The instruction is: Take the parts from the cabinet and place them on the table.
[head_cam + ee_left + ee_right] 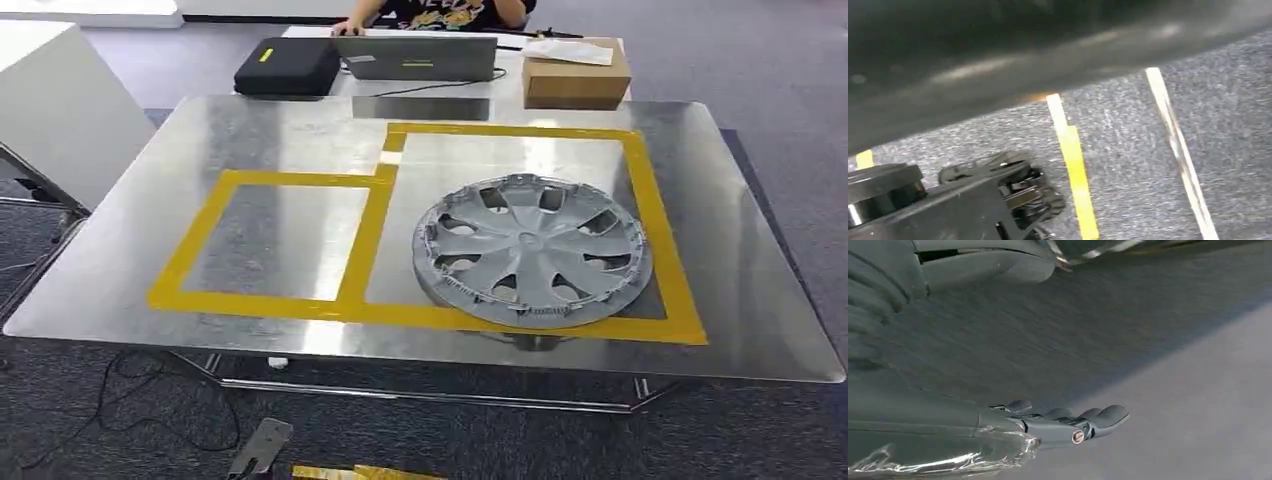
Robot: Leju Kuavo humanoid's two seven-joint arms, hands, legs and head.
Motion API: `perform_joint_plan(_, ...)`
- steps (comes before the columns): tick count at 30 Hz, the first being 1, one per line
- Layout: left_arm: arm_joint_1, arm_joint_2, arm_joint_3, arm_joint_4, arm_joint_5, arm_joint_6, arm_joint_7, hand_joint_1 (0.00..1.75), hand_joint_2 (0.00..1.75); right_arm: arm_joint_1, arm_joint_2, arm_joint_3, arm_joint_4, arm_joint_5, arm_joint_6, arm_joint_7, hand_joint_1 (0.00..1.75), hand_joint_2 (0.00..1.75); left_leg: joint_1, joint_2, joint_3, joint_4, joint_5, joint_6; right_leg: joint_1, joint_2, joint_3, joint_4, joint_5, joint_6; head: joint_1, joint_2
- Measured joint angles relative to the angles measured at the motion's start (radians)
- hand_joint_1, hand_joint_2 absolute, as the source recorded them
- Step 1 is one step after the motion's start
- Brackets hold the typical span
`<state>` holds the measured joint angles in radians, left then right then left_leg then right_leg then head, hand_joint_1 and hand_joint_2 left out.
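Note:
A grey plastic wheel cover (532, 250) lies flat on the metal table (280, 130), inside the larger, right-hand rectangle of yellow tape (372, 230). The smaller rectangle to its left holds nothing. In the right wrist view my right hand (1068, 422) hangs over the grey carpet with its fingers stretched out, its thumb (993, 262) apart from them, and nothing in it. In the left wrist view my left hand (1018, 192) is dark and blurred above the carpet, its fingers loosely bent with nothing between them.
Beyond the table's far edge stand a black case (287, 66), a laptop (418, 56) and a cardboard box (574, 75), with a person (440, 12) seated behind them. A white panel (60, 110) stands at the left. Cables (130, 400) lie on the carpet, which carries yellow tape lines (1075, 165).

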<state>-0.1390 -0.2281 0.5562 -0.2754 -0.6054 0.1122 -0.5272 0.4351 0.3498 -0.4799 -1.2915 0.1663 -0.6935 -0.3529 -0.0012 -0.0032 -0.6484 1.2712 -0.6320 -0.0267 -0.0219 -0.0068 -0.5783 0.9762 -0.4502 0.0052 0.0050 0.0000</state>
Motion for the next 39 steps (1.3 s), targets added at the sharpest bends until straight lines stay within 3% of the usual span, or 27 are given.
perform_joint_plan(2,0.000,0.000,0.006,0.000,0.001,0.000,-0.004,0.00,0.00,-0.015,0.006,0.003,0.043,-0.011,0.000,-0.002,0.00,1.75,0.001,0.000,0.091,-0.131,0.053,0.004,0.000,0.001,-0.019,0.005,0.011,0.004,0.000,0.000)
perform_joint_plan(3,-0.003,0.000,0.008,0.000,0.001,0.001,-0.006,0.00,0.00,-0.023,0.008,0.004,0.071,-0.015,0.000,-0.004,0.00,1.75,0.001,0.000,0.174,-0.252,0.086,0.010,0.000,0.003,-0.028,0.006,0.020,0.010,0.000,0.000)
perform_joint_plan(4,-0.008,0.000,0.009,0.000,0.001,0.001,-0.007,0.00,0.00,-0.029,0.008,0.006,0.088,-0.016,0.000,-0.007,0.00,1.75,0.000,-0.001,0.220,-0.331,0.076,0.016,0.001,0.002,-0.031,0.008,0.028,0.017,0.000,0.000)
perform_joint_plan(8,-0.002,0.000,0.013,0.000,0.002,0.002,-0.007,0.00,0.00,-0.037,0.008,0.010,0.131,-0.018,-0.003,-0.011,0.00,1.75,-0.014,-0.003,0.199,-0.319,0.104,0.043,-0.002,0.001,-0.036,0.001,0.059,0.042,0.002,0.000)
perform_joint_plan(9,-0.002,-0.002,0.013,0.000,0.002,0.002,-0.008,0.00,0.00,-0.037,0.009,0.010,0.138,-0.018,-0.003,-0.012,0.00,1.75,-0.006,0.002,0.189,-0.327,0.123,0.056,-0.004,0.002,-0.043,0.005,0.055,0.048,0.002,0.000)
perform_joint_plan(10,-0.005,-0.003,0.014,0.000,0.002,0.002,-0.007,0.00,0.00,-0.037,0.009,0.010,0.144,-0.018,-0.003,-0.012,0.00,1.75,-0.008,0.005,0.175,-0.326,0.133,0.063,-0.004,0.003,-0.058,0.028,0.008,0.049,0.002,0.000)
perform_joint_plan(11,-0.005,-0.003,0.014,0.000,0.002,0.002,-0.007,0.00,0.00,-0.037,0.009,0.010,0.150,-0.019,-0.003,-0.012,0.00,1.75,-0.009,0.005,0.160,-0.326,0.144,0.072,-0.003,0.004,-0.082,0.083,-0.062,0.051,0.010,0.000)
perform_joint_plan(12,-0.004,-0.004,0.014,0.000,0.002,0.002,-0.007,0.00,0.00,-0.040,0.009,0.011,0.154,-0.018,-0.003,-0.012,0.00,0.00,-0.012,0.005,0.147,-0.326,0.155,0.074,-0.003,0.004,-0.099,0.159,-0.125,0.051,0.011,0.000)
perform_joint_plan(13,-0.003,-0.004,0.015,0.000,0.002,0.002,-0.007,0.00,0.00,-0.043,0.009,0.011,0.159,-0.021,-0.003,-0.012,0.00,0.00,-0.014,0.007,0.130,-0.324,0.167,0.076,-0.001,0.004,-0.116,0.241,-0.175,0.052,0.011,0.000)
perform_joint_plan(14,-0.003,-0.003,0.015,0.000,0.002,0.002,-0.007,0.00,0.00,-0.047,0.009,0.011,0.166,-0.031,-0.001,-0.010,0.00,0.00,-0.017,0.008,0.112,-0.323,0.179,0.076,0.001,0.004,-0.122,0.302,-0.196,0.052,0.011,0.000)
perform_joint_plan(15,-0.003,-0.003,0.016,0.000,0.002,0.002,-0.008,0.00,0.00,-0.051,0.009,0.011,0.178,-0.041,0.011,-0.010,0.00,0.00,-0.019,0.008,0.096,-0.321,0.191,0.076,0.003,0.004,-0.110,0.323,-0.184,0.050,0.011,0.000)
perform_joint_plan(16,-0.002,-0.003,0.016,0.000,0.003,0.002,-0.010,0.00,0.00,-0.058,0.009,0.011,0.196,-0.045,0.031,-0.013,0.00,0.00,-0.021,0.008,0.079,-0.319,0.201,0.075,0.005,0.004,-0.078,0.306,-0.148,0.046,0.011,0.000)
perform_joint_plan(18,-0.003,-0.003,0.019,0.000,0.003,0.002,-0.011,0.00,0.00,-0.088,0.009,-0.005,0.250,-0.028,0.084,-0.025,0.00,0.00,-0.024,0.009,0.049,-0.311,0.219,0.071,0.012,0.004,0.036,0.172,-0.083,0.032,0.011,0.000)
perform_joint_plan(20,-0.005,-0.006,0.023,0.000,0.008,0.002,-0.017,0.00,0.00,-0.134,0.009,-0.043,0.315,0.018,0.156,-0.043,0.00,0.00,-0.030,0.009,0.034,-0.299,0.234,0.064,0.024,0.003,0.179,-0.008,-0.105,0.017,0.012,0.000)
perform_joint_plan(22,-0.007,-0.006,0.029,0.000,0.011,0.003,-0.026,0.00,0.00,-0.185,0.009,-0.101,0.401,0.077,0.238,-0.053,0.00,0.00,-0.029,0.014,0.021,-0.295,0.256,0.058,0.024,0.005,0.175,-0.047,-0.123,0.016,0.010,0.000)
perform_joint_plan(24,-0.002,-0.003,0.039,0.000,0.019,0.004,-0.029,0.00,0.00,-0.216,0.009,-0.161,0.485,0.120,0.293,-0.051,0.00,0.00,-0.032,0.011,0.008,-0.295,0.272,0.047,0.017,0.000,0.157,-0.047,-0.108,0.003,0.012,0.000)
perform_joint_plan(25,0.002,-0.004,0.042,0.000,0.021,0.005,-0.030,0.00,0.00,-0.233,0.006,-0.189,0.525,0.142,0.306,-0.050,0.00,0.00,-0.028,0.006,-0.001,-0.283,0.234,0.036,0.014,-0.003,0.146,-0.047,-0.098,-0.005,0.009,0.000)
perform_joint_plan(26,0.005,-0.003,0.044,0.000,0.023,0.005,-0.032,0.00,0.00,-0.244,0.005,-0.210,0.555,0.163,0.310,-0.050,0.00,0.00,-0.024,0.006,-0.011,-0.240,0.171,0.028,0.014,-0.005,0.135,-0.046,-0.087,-0.016,0.006,0.000)
perform_joint_plan(28,0.006,0.000,0.056,0.000,0.039,0.010,-0.044,0.00,0.00,-0.274,-0.008,-0.235,0.624,0.217,0.321,-0.054,0.00,0.00,-0.013,0.006,-0.043,-0.097,0.061,0.016,0.015,-0.005,0.111,-0.044,-0.068,-0.016,0.005,0.000)
perform_joint_plan(29,0.006,0.000,0.066,0.000,0.050,0.012,-0.050,0.00,0.00,-0.295,-0.022,-0.252,0.677,0.252,0.333,-0.068,0.00,0.00,-0.009,0.006,-0.058,-0.010,0.029,0.011,0.015,-0.005,0.102,-0.039,-0.055,-0.015,0.005,0.000)
perform_joint_plan(30,0.006,0.000,0.073,0.000,0.059,0.013,-0.054,0.00,0.00,-0.311,-0.032,-0.267,0.711,0.272,0.340,-0.082,0.00,0.00,-0.005,0.006,-0.055,0.022,0.037,0.008,0.014,-0.005,0.085,-0.034,-0.047,-0.014,0.004,0.000)
perform_joint_plan(32,0.008,0.002,0.093,0.000,0.073,0.014,-0.071,0.00,0.00,-0.337,-0.050,-0.296,0.774,0.313,0.355,-0.102,0.00,0.00,0.000,0.006,0.005,-0.029,0.104,0.007,0.014,-0.006,0.050,-0.017,-0.033,-0.010,0.005,0.000)
perform_joint_plan(33,0.011,0.004,0.101,0.000,0.076,0.014,-0.085,0.00,0.00,-0.348,-0.058,-0.307,0.800,0.333,0.362,-0.111,0.00,0.00,0.001,0.006,0.065,-0.111,0.132,0.011,0.014,-0.005,0.037,-0.011,-0.027,-0.006,0.004,0.000)
perform_joint_plan(34,0.014,0.006,0.109,0.000,0.079,0.012,-0.098,0.00,0.00,-0.357,-0.064,-0.317,0.819,0.352,0.368,-0.119,0.00,0.00,0.001,0.005,0.133,-0.208,0.137,0.016,0.014,-0.004,0.029,-0.008,-0.021,-0.003,0.004,0.000)
perform_joint_plan(35,0.017,0.010,0.118,0.000,0.082,0.010,-0.110,0.00,0.00,-0.363,-0.068,-0.325,0.833,0.371,0.372,-0.124,0.00,0.00,-0.003,0.004,0.185,-0.289,0.117,0.024,0.020,-0.004,0.020,-0.004,-0.015,0.002,0.004,0.000)
perform_joint_plan(36,0.020,0.011,0.126,0.000,0.084,0.007,-0.121,0.00,0.00,-0.368,-0.072,-0.335,0.849,0.396,0.380,-0.128,0.00,0.00,-0.004,0.004,0.197,-0.323,0.109,0.030,0.019,-0.005,0.015,-0.002,-0.004,0.008,0.007,0.000)
perform_joint_plan(39,0.035,0.013,0.149,0.000,0.090,0.003,-0.133,0.00,0.00,-0.379,-0.083,-0.354,0.881,0.433,0.390,-0.136,0.00,0.00,-0.009,0.005,0.177,-0.325,0.127,0.048,0.015,-0.006,0.001,-0.007,0.020,0.029,0.004,0.000)
